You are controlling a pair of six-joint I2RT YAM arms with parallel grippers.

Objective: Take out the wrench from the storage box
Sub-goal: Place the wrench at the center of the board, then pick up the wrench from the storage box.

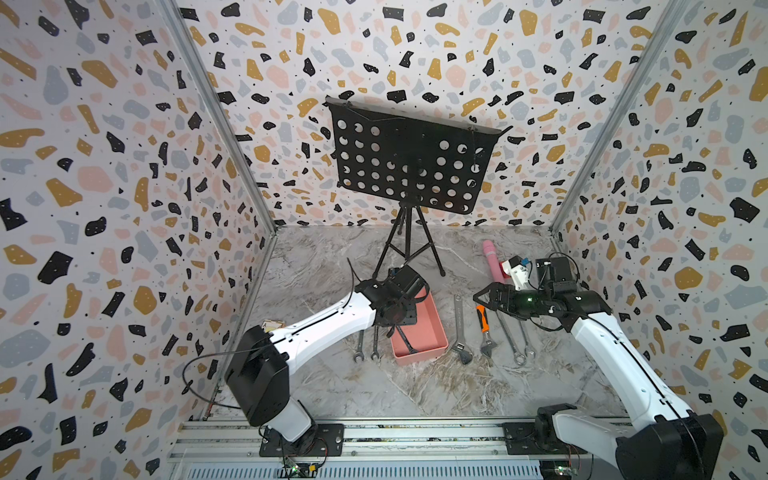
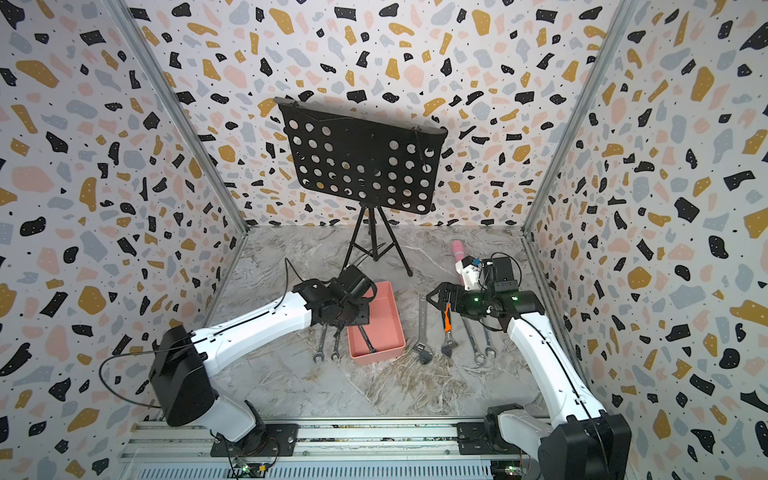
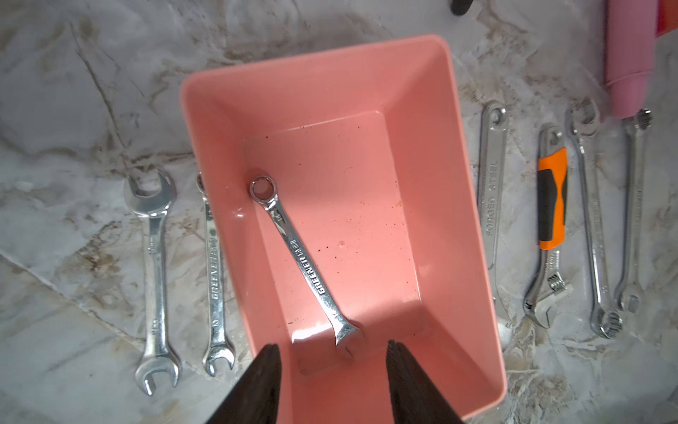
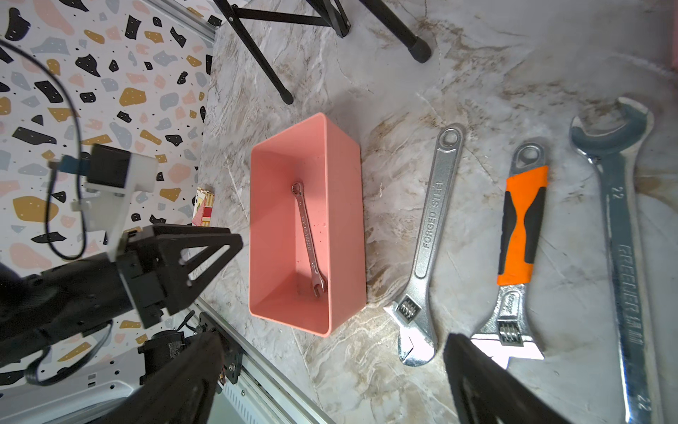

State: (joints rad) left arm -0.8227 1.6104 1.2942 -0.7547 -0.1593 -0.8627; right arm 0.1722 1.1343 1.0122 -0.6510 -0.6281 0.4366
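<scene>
Black music stand, orange-handled adjustable wrench

We are hovering our left hand over the storage box near the table's middle, where the wrench is lying slanted. We are holding our right hand above the loose wrenches lying beside the box, toward the table's right edge.
</scene>
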